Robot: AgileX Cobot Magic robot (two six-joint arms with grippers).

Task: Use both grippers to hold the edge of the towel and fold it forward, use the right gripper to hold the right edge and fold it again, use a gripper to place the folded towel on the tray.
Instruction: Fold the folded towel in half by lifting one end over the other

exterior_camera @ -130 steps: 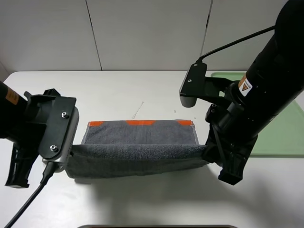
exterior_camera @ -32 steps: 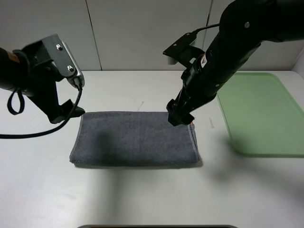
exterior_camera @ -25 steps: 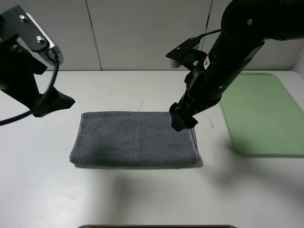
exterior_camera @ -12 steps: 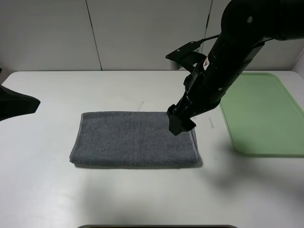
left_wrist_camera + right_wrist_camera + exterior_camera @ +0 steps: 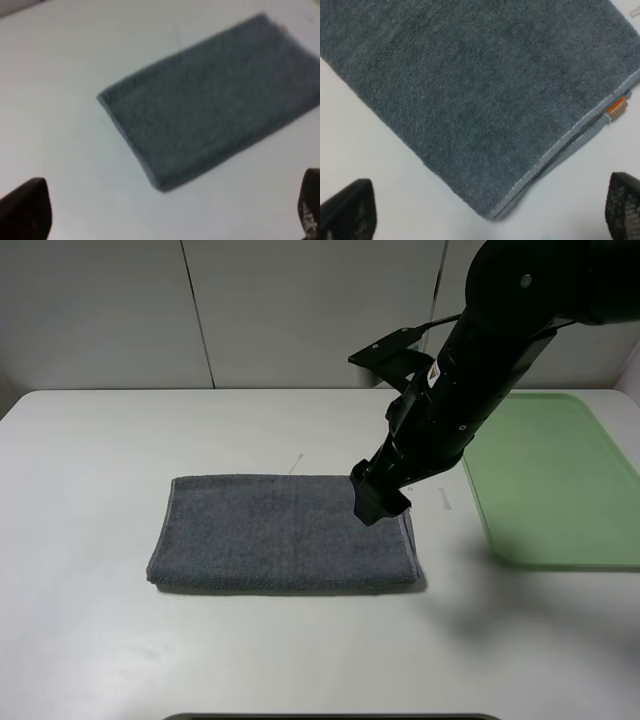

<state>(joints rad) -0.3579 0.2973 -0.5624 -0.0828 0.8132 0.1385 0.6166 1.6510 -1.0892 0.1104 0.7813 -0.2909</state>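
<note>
The dark grey towel (image 5: 285, 532) lies folded flat in the middle of the white table, long side running left to right. My right gripper (image 5: 377, 504) hangs well above the towel's back right corner. In the right wrist view it (image 5: 485, 210) is open with nothing between its fingers. That view shows the pale hem edge of the towel (image 5: 570, 132) and a small orange tag (image 5: 616, 107) below it. My left gripper (image 5: 167, 212) is open and empty, well away from the towel (image 5: 210, 95); its arm is outside the exterior view. The pale green tray (image 5: 550, 480) sits to the right.
A grey panelled wall (image 5: 300, 310) rises behind the table. The white table (image 5: 90, 490) extends left and in front of the towel. A dark edge (image 5: 330, 717) runs along the table's front.
My left arm has pulled back to the left, out of the exterior view. The right arm has let go of the towel and moved back over the towel's right back corner. The towel has not moved.
</note>
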